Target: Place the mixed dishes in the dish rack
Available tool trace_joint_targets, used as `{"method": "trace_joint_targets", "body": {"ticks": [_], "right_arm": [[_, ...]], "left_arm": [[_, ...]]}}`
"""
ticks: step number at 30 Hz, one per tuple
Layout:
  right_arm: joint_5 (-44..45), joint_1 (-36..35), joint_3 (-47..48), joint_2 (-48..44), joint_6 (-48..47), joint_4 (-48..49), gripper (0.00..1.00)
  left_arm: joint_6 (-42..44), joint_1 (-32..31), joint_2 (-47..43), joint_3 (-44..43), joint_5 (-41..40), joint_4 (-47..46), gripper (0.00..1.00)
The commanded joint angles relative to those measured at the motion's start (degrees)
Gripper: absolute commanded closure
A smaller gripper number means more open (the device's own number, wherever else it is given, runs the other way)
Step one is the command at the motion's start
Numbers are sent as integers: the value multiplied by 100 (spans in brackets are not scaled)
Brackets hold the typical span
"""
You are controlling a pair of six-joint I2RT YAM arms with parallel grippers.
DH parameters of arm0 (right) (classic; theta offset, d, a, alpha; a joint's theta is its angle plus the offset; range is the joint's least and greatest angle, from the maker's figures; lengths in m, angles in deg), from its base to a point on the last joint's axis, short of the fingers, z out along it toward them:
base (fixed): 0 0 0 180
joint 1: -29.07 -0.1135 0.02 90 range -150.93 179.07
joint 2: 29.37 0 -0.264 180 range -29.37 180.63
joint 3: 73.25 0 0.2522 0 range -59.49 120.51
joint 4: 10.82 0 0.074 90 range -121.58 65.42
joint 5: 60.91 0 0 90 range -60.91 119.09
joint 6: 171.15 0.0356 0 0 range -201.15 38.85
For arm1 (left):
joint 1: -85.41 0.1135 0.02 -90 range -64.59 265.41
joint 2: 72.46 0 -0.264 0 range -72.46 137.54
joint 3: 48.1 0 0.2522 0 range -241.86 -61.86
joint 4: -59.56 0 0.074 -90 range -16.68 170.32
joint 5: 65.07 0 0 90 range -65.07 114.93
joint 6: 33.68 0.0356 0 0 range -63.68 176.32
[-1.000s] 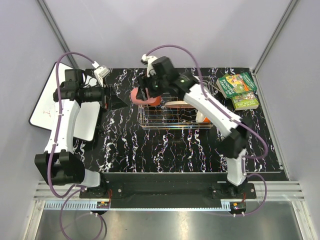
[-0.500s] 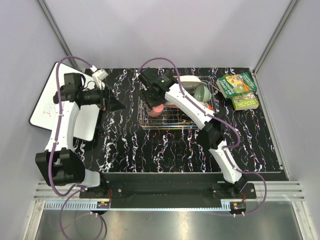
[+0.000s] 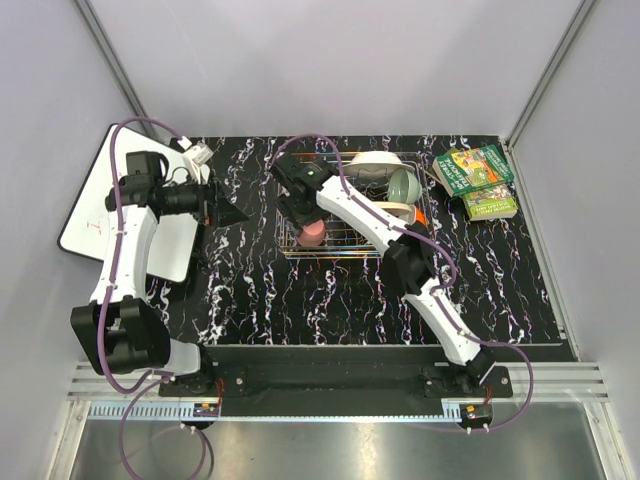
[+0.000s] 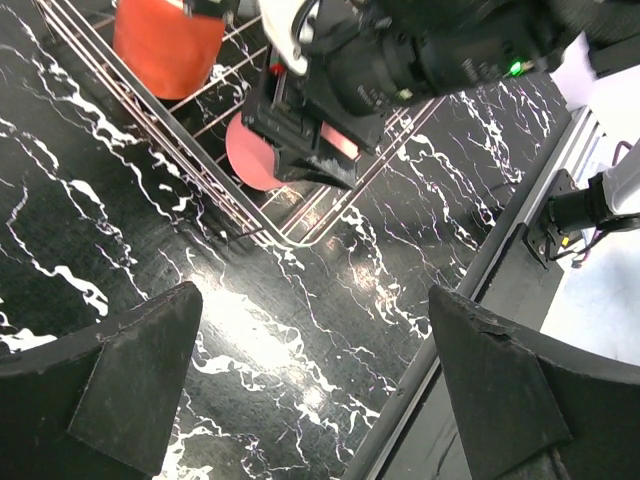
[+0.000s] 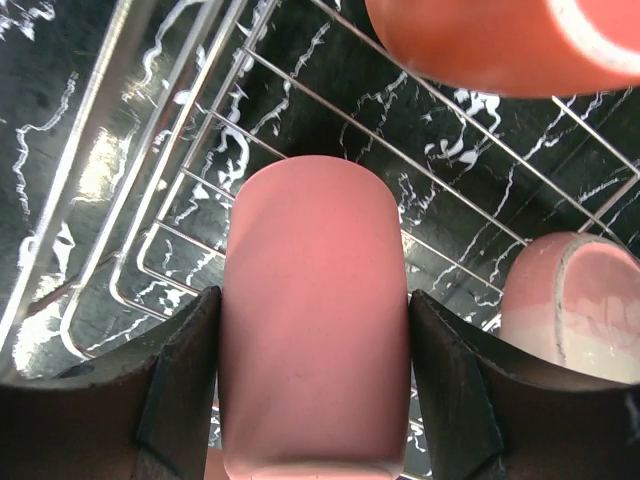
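Far left, the whiteboard [image 3: 88, 212] leans against the left wall. My left claw [image 3: 226, 211] hovers over bare marble just left of the dish rack [image 3: 330, 252]. Its wrist view shows the fingers [image 4: 130, 380] spread wide with nothing between them, and the rack corner sits ahead of it. In that same view the orange mug [image 4: 165, 40] stands inside the rack at its left end. Next, the pink cup [image 3: 312, 233] is down in the rack's near-left corner, lying on its side and clamped across its body by my right claw [image 3: 308, 222]. From the right wrist, the fingers [image 5: 180, 385] press on both sides of the cup [image 5: 315, 340] and the rack wires run right under it; I can't tell if it touches them. Another pink rounded dish shows at that view's lower right, but I can't tell which one. Further right in the rack, the white plate [image 3: 375, 160] stands on edge at the far side. The pale green bowl [image 3: 405, 185] is just beside it, and the orange-and-white bowl [image 3: 398, 209] is nearer me. Far right, the green-covered books [image 3: 478, 180] sit on the counter corner, apart from the rack.
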Motion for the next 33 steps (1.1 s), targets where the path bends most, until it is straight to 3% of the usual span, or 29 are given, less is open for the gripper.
{"method": "trace_joint_targets", "body": {"ticks": [1,2,3,6,7,8,33], "right_arm": [[-174,-41,312,122,-46,-47,100],[-191,-41,339,149,-38,-47,97],[-200,-41,356,167,-38,-29,71],[-288,-41,418,237,-11,-20,40],[-288,-50,418,246,-11,-3,17],[-279,-41,409,246,-20,-3,1],[590,-437,357,-870,-327,375,0]], "left_arm": [[169,35,-126,106,198,-133,1],[161,35,-126,132,207,-133,1],[160,35,-126,141,207,-133,1],[178,43,-143,185,215,-142,1],[178,35,-143,203,207,-133,1],[178,35,-161,212,198,-142,1],[169,44,-223,282,286,-63,1]]}}
